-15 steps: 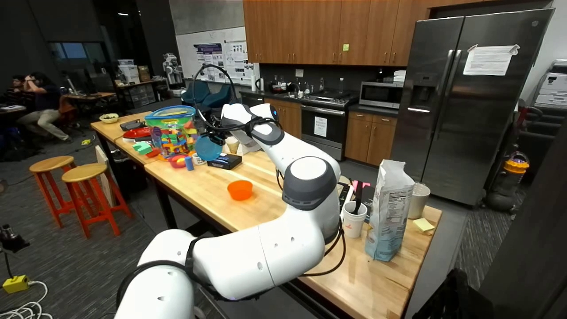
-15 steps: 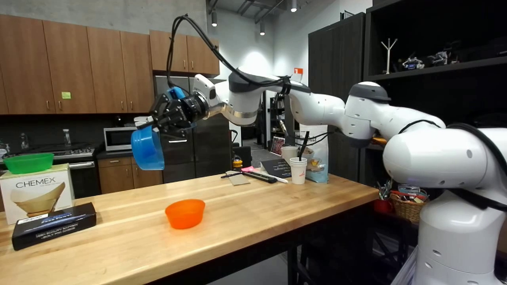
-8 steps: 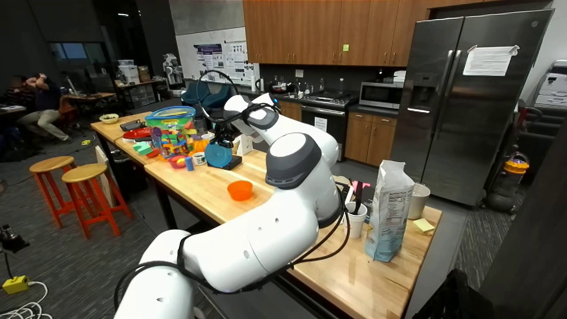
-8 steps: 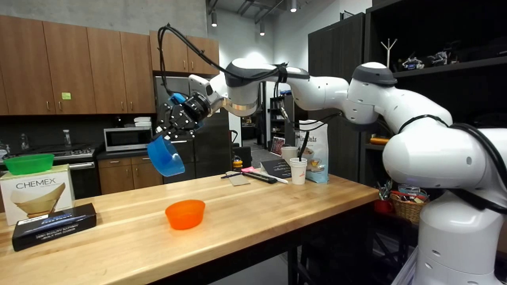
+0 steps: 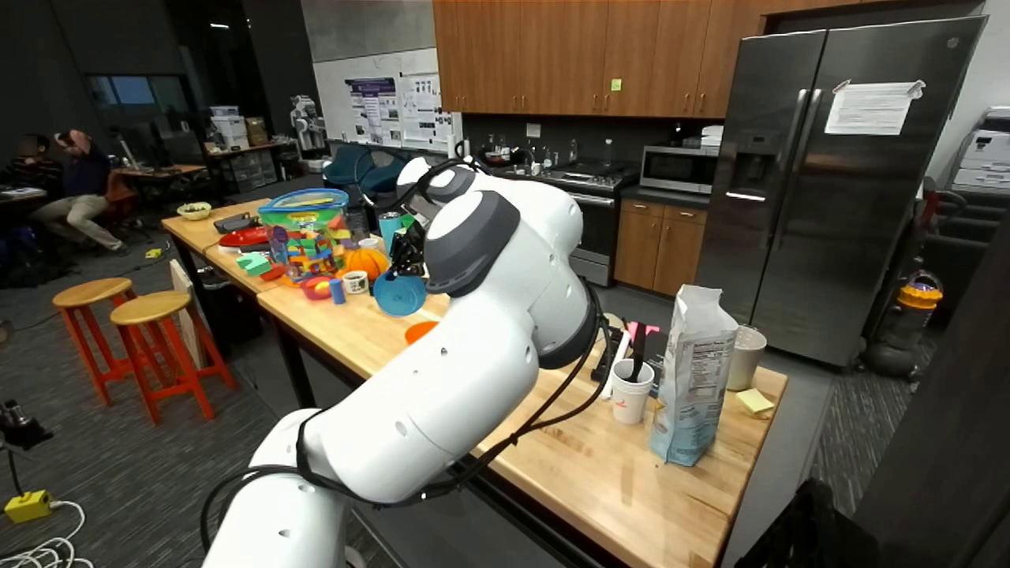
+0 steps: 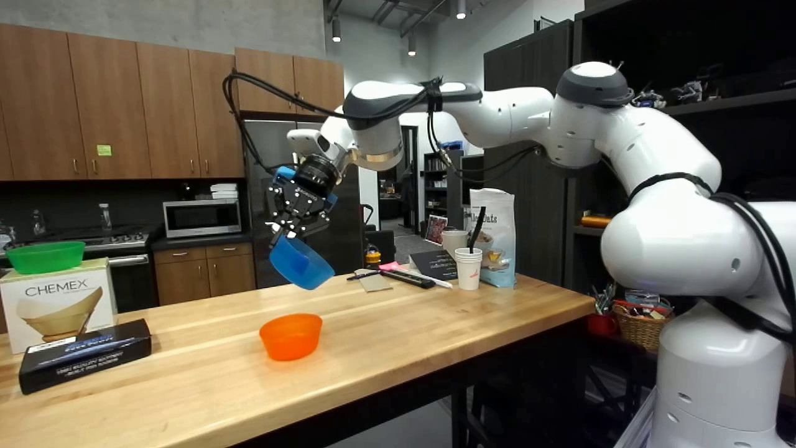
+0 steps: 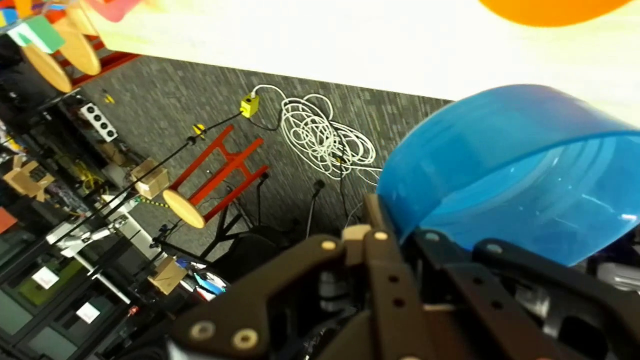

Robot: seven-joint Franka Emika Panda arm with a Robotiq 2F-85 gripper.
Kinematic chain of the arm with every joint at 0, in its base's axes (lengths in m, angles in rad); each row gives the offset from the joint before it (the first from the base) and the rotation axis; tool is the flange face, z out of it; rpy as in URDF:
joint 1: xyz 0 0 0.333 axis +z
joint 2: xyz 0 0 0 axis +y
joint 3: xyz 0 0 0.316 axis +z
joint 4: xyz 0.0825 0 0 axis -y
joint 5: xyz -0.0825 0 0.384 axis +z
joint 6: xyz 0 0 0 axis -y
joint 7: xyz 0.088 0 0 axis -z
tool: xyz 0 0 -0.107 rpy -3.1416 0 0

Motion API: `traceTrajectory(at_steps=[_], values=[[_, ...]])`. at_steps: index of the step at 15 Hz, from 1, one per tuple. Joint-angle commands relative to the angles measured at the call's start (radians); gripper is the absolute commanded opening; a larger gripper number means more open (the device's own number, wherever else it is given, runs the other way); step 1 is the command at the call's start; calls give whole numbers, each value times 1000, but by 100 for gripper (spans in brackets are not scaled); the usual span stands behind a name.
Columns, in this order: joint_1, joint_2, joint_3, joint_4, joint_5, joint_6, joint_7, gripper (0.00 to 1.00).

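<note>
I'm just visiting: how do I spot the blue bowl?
Find the wooden table, then follow the white robot arm above it to its black end effector. The blue bowl is there, tilted, gripped by the rim. Unlike the orange bowl on the table, it hangs in midair.

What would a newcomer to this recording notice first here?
Most likely the blue bowl, tilted in the air with its rim pinched by the black gripper. Next, perhaps, the orange bowl standing upright on the wooden table, and the white arm stretching across the foreground in an exterior view. The green bowl atop the Chemex box stands out too, at an exterior view's left edge.
</note>
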Motion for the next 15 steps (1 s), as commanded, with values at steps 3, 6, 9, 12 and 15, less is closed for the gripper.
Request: traceTrajectory(at_steps=[3, 6, 9, 12, 15], values=[[29, -201, -119, 73, 124, -229, 75, 1], [82, -285, -219, 127, 166, -360, 100, 1], [187, -373, -364, 202, 186, -488, 112, 1], [356, -447, -563, 279, 148, -564, 83, 1], [551, -479, -782, 336, 123, -558, 52, 1]])
